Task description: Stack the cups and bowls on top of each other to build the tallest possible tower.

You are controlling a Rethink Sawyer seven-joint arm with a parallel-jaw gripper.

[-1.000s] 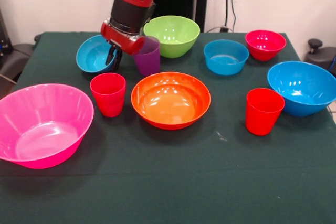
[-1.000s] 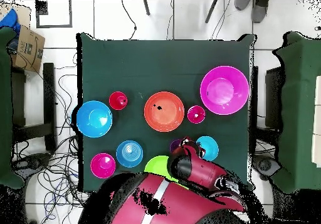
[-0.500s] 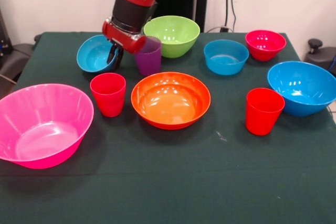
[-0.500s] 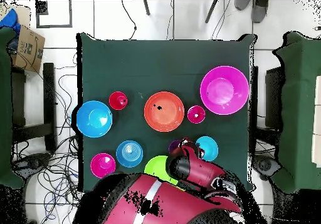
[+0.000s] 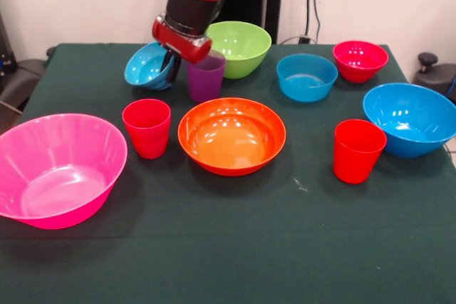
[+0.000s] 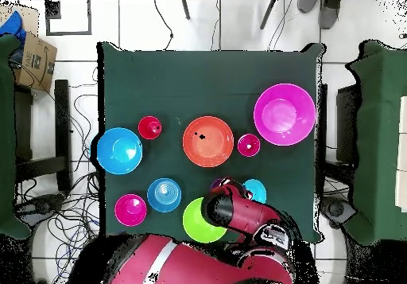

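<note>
A small blue bowl hangs tilted above the green table in the upper left of the front view, its rim pinched by the gripper of the red and black arm. Just right of it stands the purple cup, in front of the lime green bowl. At centre sits the orange bowl, flanked by a red cup on its left and another red cup lower right. A second small blue bowl and the small red-magenta bowl rest toward the upper right, the large blue bowl at the right edge, the large pink bowl at lower left. Nothing is stacked.
</note>
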